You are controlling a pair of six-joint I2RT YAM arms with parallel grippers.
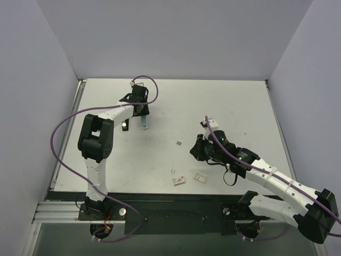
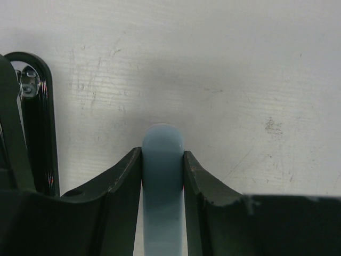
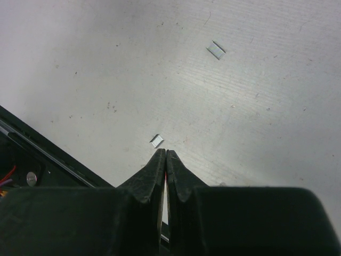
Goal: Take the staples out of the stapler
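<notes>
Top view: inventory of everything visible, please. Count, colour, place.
table: 1, white, walled on three sides.
stapler: 1, pale blue, far side left of centre, in the left gripper.
black part: 1, black, on the table beside the stapler.
staple pieces: 2, silvery, mid-table, left of the right gripper.
pale scraps: 2, whitish, near edge centre; too small to identify.
left gripper: 1, black, shut on the stapler.
right gripper: 1, black, shut, right of centre.
</notes>
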